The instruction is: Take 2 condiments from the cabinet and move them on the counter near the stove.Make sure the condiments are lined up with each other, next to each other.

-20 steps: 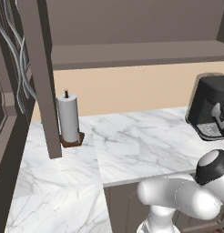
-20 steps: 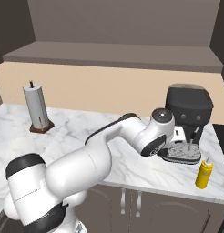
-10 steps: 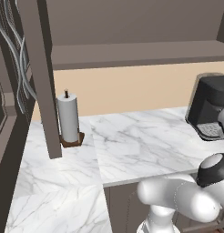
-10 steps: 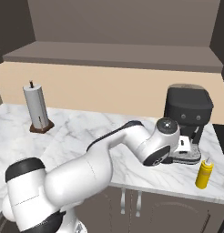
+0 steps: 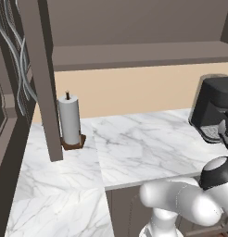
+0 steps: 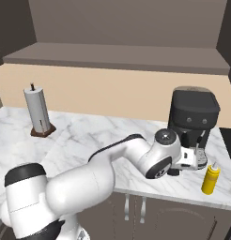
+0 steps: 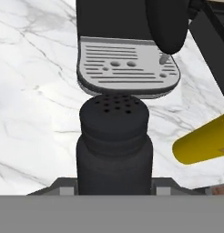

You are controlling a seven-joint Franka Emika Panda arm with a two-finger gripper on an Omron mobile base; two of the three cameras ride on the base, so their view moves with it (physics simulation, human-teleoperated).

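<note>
Left base view: your paper-towel roll (image 5: 69, 118) stands on the counter (image 5: 134, 148) beside the cabinet (image 5: 41, 78) side panel.

Right base view: yellow bottle (image 6: 211, 178) stands upright near the counter's front edge, just right of the coffee machine (image 6: 192, 119).

Hand view: jaws clamped on the black bottle (image 7: 114, 141), just before the machine's drip tray (image 7: 127, 68); yellow bottle at right.

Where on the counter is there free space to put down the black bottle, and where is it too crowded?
A wide bare stretch of the counter lies between the paper-towel roll and the coffee machine. It is crowded at the machine's tray, where the gripper holds the black bottle, with the yellow bottle beside it near the counter's front edge.
</note>
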